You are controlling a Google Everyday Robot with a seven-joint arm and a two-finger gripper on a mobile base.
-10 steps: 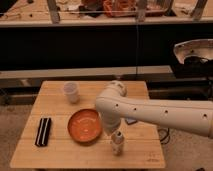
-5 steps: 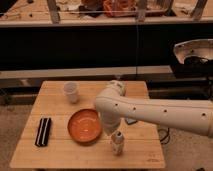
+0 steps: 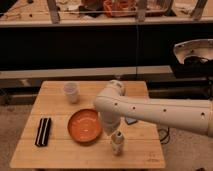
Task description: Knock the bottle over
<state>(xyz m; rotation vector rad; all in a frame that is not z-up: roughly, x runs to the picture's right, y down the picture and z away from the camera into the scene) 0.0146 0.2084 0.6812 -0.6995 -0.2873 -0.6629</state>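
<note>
Bottle (image 3: pixel 117 144) stands upright on the counter (image 3: pixel 54 102), just right of the orange plate (image 3: pixel 83 125), just right of the tip of the gripper (image 3: pixel 115 131), whose fingers are pinched narrow, gripping nothing.

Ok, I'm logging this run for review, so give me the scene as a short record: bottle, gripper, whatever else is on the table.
bottle: upright, near the table's front edge, just right of the plate; not yet knocked over
gripper: shut, pointing down, just left of the bottle's top; contact cannot be told
orange plate: flat, mid-table
cup: upright, back left
black object: lying flat, left side
table: wooden
</note>
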